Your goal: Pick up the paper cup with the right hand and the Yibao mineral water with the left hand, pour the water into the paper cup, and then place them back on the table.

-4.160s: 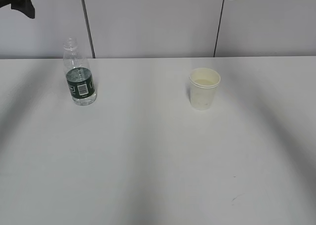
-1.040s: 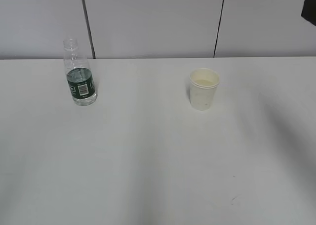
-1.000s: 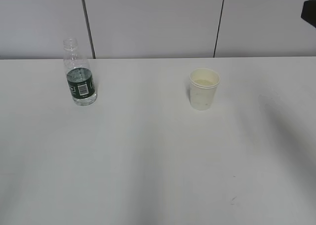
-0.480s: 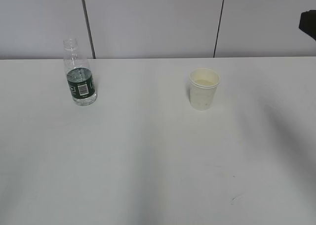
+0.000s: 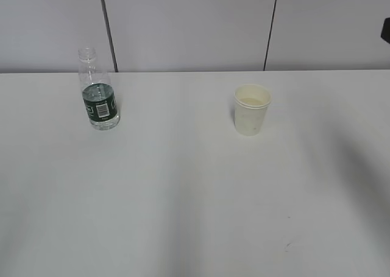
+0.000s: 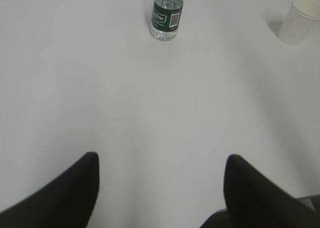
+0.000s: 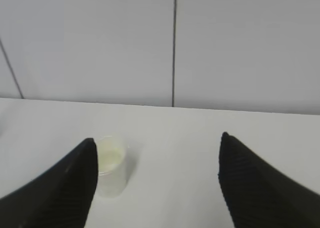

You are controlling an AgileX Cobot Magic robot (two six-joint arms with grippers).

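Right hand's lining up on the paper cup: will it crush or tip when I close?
The paper cup looks thin-walled, so a hard squeeze probably dents it. Its narrower base and small size suggest it's light and may slide or tip if nudged. The right hand is open with nothing between its fingers.

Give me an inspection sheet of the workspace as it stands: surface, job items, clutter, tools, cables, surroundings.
Surface: white table, a few tiny dark specks near the front right.
Bottle: Yibao mineral water upright at the left, uncapped, green label, untouched.
Cup: paper cup upright right of centre, apart from the bottle, untouched.
Clutter: nothing seen.
Left tool: open, empty, over bare table, bottle far ahead.
Right tool: open, empty, cup just beyond its left finger, no contact visible.
Cables: nothing seen.
Surroundings: pale wall panels with dark vertical seams behind the table.
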